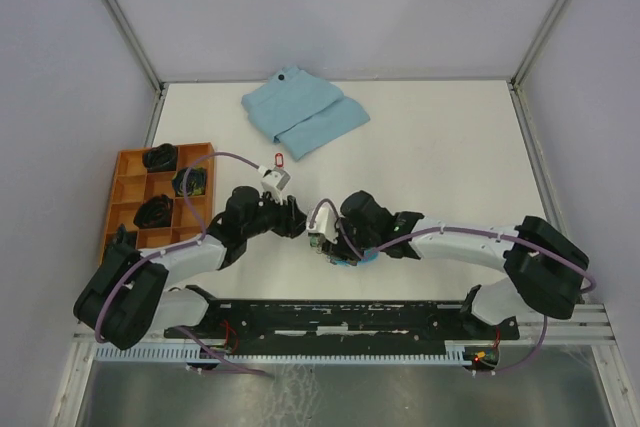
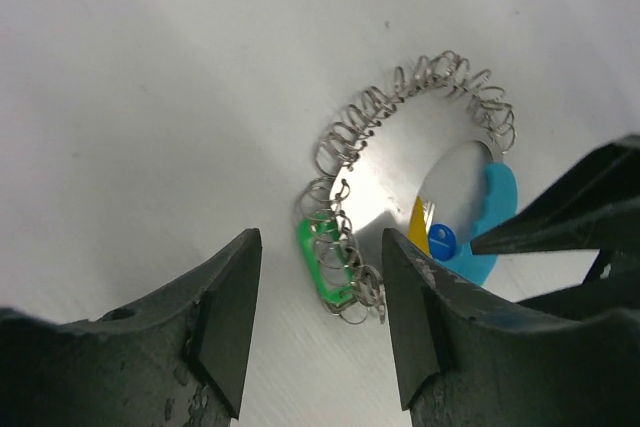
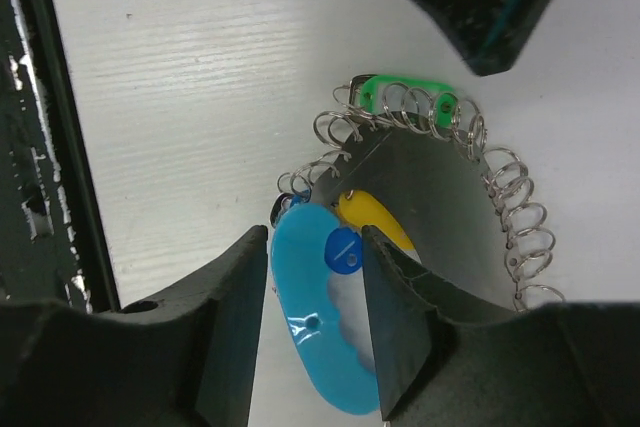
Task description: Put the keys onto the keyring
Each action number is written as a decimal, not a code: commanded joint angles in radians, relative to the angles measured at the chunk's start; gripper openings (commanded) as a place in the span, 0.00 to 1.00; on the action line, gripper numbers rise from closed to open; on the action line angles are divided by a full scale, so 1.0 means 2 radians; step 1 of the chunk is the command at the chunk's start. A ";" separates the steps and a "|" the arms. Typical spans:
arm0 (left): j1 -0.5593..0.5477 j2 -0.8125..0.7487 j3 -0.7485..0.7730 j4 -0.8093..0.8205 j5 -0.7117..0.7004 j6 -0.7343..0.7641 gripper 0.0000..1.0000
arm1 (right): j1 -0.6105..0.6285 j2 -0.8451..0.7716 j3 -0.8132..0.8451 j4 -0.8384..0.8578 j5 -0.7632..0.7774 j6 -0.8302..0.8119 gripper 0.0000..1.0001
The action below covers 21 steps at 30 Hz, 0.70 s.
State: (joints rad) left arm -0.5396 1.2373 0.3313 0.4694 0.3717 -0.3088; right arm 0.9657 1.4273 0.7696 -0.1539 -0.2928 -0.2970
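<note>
Over the white table (image 1: pixel 450 147), the left gripper (image 2: pixel 318 247) is standing released, fingers (image 2: pixel 220 327) short of the green key tag (image 2: pixel 324 267). The right gripper (image 3: pixel 315 247) is straddling the light-blue strap (image 3: pixel 310 347); gripping or loose, I cannot tell. The keyring (image 2: pixel 420 97) is lying flat between them, chain arching round, strap running lengthwise along the right fingers, green key tag aligned along the chain. The red key tag (image 1: pixel 278 160) is lying well apart.
</note>
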 commanded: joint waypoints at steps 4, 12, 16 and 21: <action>0.046 0.043 0.019 0.049 -0.009 -0.079 0.62 | 0.074 0.059 0.001 0.072 0.151 0.038 0.59; 0.054 0.125 0.084 0.047 0.037 -0.074 0.63 | 0.070 0.082 0.013 0.011 0.254 0.040 0.60; 0.053 0.175 0.130 0.027 0.071 -0.069 0.63 | 0.024 0.063 0.020 -0.005 0.268 0.100 0.58; 0.048 0.232 0.192 -0.014 0.090 -0.051 0.65 | -0.028 0.063 0.057 -0.075 0.360 0.162 0.61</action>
State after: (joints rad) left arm -0.4343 1.6371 0.6205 0.4816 0.4816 -0.4114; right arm 0.9749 1.5814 0.7986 -0.1841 0.2241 -0.1017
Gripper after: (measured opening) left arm 0.638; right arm 0.594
